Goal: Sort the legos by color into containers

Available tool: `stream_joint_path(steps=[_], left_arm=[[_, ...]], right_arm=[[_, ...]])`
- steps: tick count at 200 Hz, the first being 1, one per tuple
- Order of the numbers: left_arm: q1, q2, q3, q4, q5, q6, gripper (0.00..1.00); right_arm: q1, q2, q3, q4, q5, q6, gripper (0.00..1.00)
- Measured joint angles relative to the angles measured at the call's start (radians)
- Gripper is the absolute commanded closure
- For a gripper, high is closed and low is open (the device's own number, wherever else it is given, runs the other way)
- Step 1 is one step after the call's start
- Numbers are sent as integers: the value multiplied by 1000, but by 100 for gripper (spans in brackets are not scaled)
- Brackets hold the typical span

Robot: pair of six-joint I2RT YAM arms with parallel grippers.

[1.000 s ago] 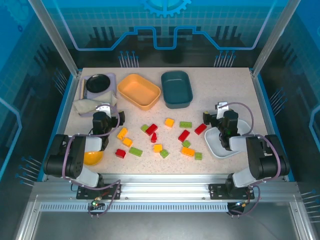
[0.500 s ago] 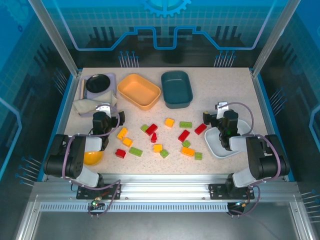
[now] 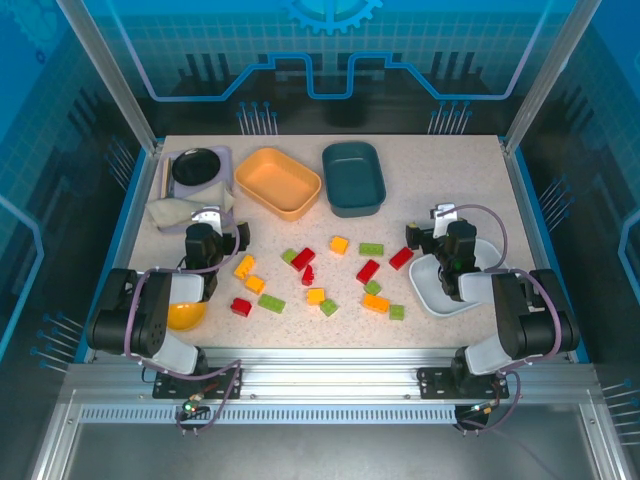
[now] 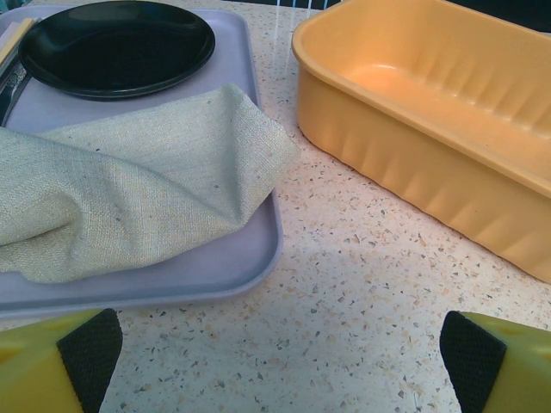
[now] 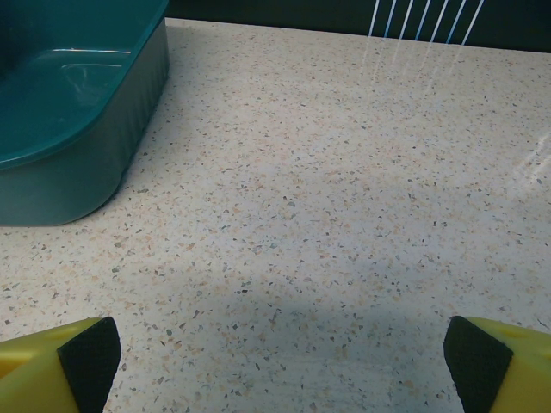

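Several red, green and orange-yellow legos lie scattered mid-table, among them a red one (image 3: 303,258), a green one (image 3: 371,249) and an orange one (image 3: 339,245). The yellow-orange container (image 3: 278,182) and the teal container (image 3: 353,178) stand side by side at the back. The white container (image 3: 450,290) sits under my right arm. My left gripper (image 3: 213,226) is open left of the bricks, facing the yellow-orange container (image 4: 430,112), with bare table between its fingers (image 4: 90,357). My right gripper (image 3: 432,230) is open too, low over bare table, with the teal container (image 5: 69,112) ahead on its left.
A lilac tray (image 3: 222,160) at the back left holds a round black dish (image 3: 196,165) and a folded beige cloth (image 3: 180,212); both also show in the left wrist view as dish (image 4: 116,43) and cloth (image 4: 138,189). A glossy yellow bowl (image 3: 186,314) sits under my left arm.
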Motion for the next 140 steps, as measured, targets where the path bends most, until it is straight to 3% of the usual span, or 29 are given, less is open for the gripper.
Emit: stream_joint_path(steps=[17,43,70,91,104,116,127,140], left_arm=[[0,-4,6,-21,0,0,1],[-31,-92,63,-185,-46,16,1],[-151,-268,177,-368,-150,13,1],[-285,-341,352,-502,-243,-14,1],[-349,-343,507,-638,-279,-105,1],[-368,-305,710,-854,-300,-270,1],[-355,-245,880,-994,-285,-400,1],[-328,-165,1040,-1125,-237,-506,1]], right_arm=[[0,-1,0,-2,-3,-1,0],[13,-73,21,-119,38,-9,0],[82,-300,91,-281,150,-22,0],[137,-436,323,-511,225,22,0],[135,-447,552,-717,229,141,0],[116,-431,755,-906,249,304,0],[82,-418,858,-1015,212,385,8],[59,-399,919,-1146,180,453,11]])
